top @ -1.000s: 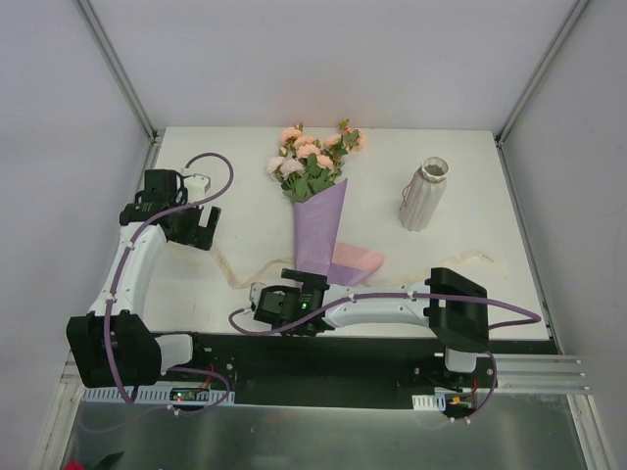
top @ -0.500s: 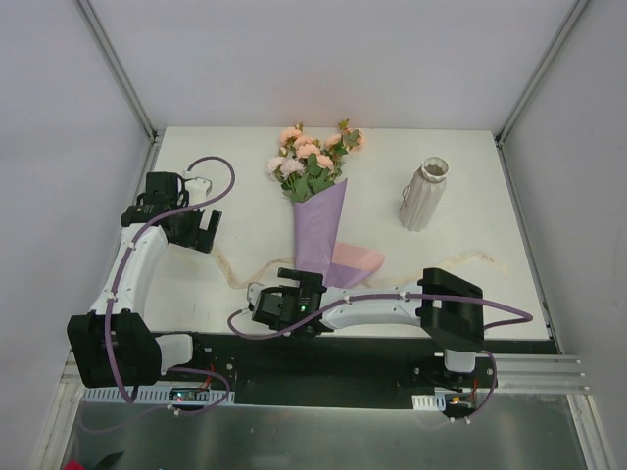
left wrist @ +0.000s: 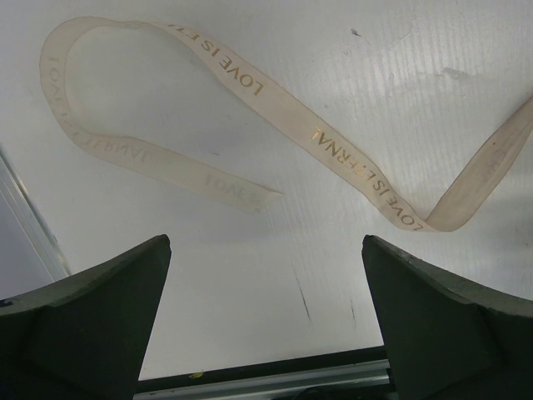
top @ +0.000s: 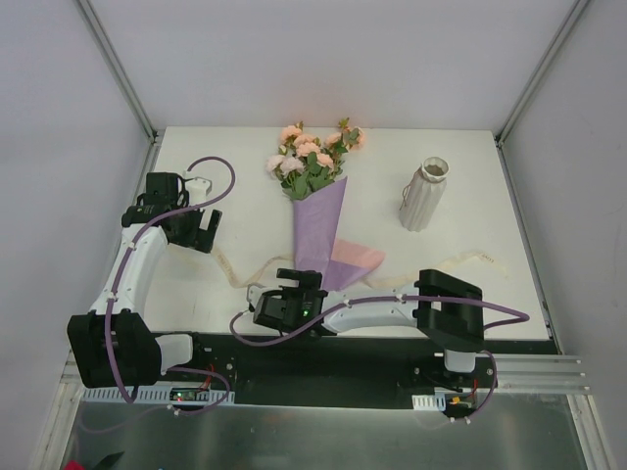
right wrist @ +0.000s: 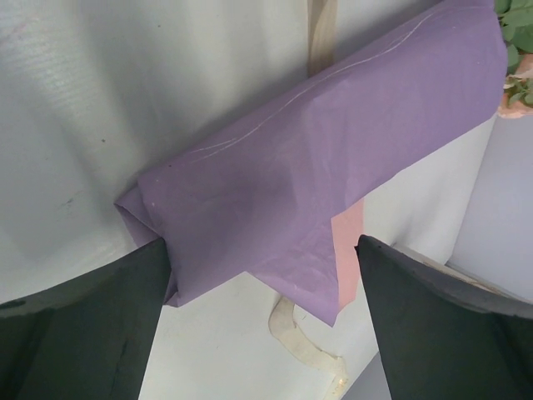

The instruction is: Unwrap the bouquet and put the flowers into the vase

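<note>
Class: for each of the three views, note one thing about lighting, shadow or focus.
Top external: even, soft light; the vase and bouquet cast hardly any shadow. Left wrist: the ribbon is sharp enough to read its gold lettering, while the dark jaws look soft. Right wrist: the purple paper shows crisp creases; the near jaws are dark.

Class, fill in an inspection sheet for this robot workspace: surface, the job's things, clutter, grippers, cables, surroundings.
Surface: white table, lightly scuffed.
Job's things: bouquet lying flat in its paper, one pink flap open; vase upright, no flowers in it.
Clutter: cream ribbon lying loose, running under the bouquet.
Grippers: left gripper open above the ribbon, holding nothing; right gripper open, astride the paper's narrow end.
Cables: purple cables along both arms, one looping at the left wrist.
Surroundings: white walls, metal frame posts.
</note>
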